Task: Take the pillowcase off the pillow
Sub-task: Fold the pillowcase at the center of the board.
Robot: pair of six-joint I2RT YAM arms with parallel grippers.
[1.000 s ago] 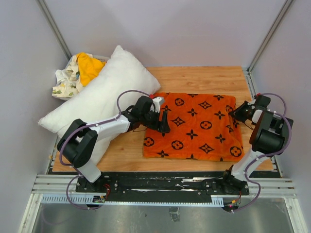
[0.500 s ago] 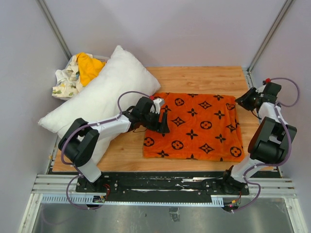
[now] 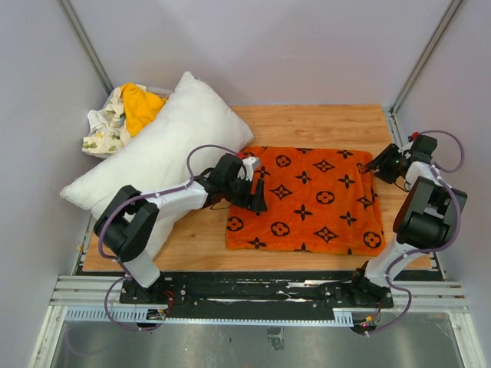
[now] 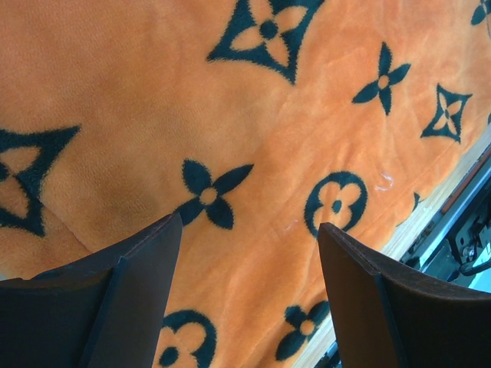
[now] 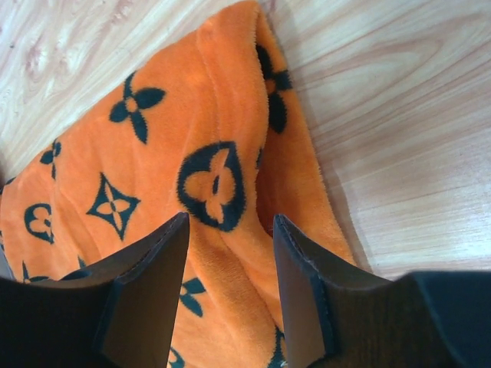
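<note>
Hovering, right gripper [image 5: 230, 222] half parted and empty, over the far right corner of the pillowcase [image 3: 307, 199]. Left gripper [image 4: 247, 224] spread wide above its left edge, also empty. Pillowcase lies flat; pillow [image 3: 165, 149] bare, left of it (task looks done). Crumpled cloths [image 3: 115, 115] far left; nothing seems to obstruct.

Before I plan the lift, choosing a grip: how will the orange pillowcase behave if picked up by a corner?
Likely floppy: the pillowcase lies flat and limp on the table, its corner folded over. Probably light: it looks empty and thin. Its fuzzy pile should resist slipping, though pushing may bunch it.
</note>
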